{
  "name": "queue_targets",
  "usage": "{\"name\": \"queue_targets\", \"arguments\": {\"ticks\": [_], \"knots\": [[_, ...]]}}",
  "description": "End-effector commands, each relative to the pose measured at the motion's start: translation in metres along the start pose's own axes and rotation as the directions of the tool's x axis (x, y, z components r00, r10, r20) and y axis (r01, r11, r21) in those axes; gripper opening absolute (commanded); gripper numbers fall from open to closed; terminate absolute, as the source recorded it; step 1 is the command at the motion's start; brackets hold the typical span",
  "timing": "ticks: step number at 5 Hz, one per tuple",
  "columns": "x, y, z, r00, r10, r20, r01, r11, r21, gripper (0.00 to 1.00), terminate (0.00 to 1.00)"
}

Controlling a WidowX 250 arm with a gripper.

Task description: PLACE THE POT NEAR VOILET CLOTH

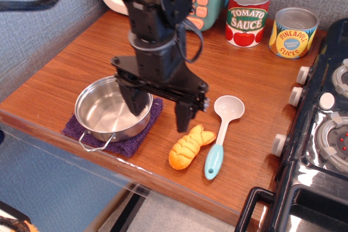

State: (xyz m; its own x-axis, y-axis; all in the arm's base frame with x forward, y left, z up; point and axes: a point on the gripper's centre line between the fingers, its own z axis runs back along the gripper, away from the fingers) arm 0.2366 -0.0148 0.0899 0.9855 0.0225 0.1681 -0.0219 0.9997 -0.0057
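Note:
The shiny steel pot (103,113) sits on top of the dark purple knitted cloth (125,144) near the table's front left edge. One wire handle sticks out at its front. My gripper (160,110) is open, its jaws spread wide. The left finger (136,99) hangs over the pot's right rim, inside the bowl. The right finger (184,115) hangs outside the pot, over the bare table right of the cloth. The gripper holds nothing.
An orange bread-shaped toy (188,146) and a white spoon with a teal handle (220,134) lie right of the cloth. A tomato sauce can (247,14) and a pineapple slices can (292,32) stand at the back. A black stove (321,134) is on the right.

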Motion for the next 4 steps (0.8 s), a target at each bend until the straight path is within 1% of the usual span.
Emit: {"name": "queue_targets", "arguments": {"ticks": [1,2,3,4], "knots": [[0.022,0.035,-0.032,0.993,0.097,-0.061,-0.095,0.995,0.038,1.0,0.0],[0.026,0.041,-0.053,0.989,0.108,-0.1,-0.103,0.993,0.051,1.0,0.0],[0.026,0.04,-0.067,0.987,0.099,-0.124,-0.095,0.995,0.038,1.0,0.0],[0.026,0.038,-0.073,0.989,0.087,-0.123,-0.084,0.996,0.025,0.0,0.0]]}}
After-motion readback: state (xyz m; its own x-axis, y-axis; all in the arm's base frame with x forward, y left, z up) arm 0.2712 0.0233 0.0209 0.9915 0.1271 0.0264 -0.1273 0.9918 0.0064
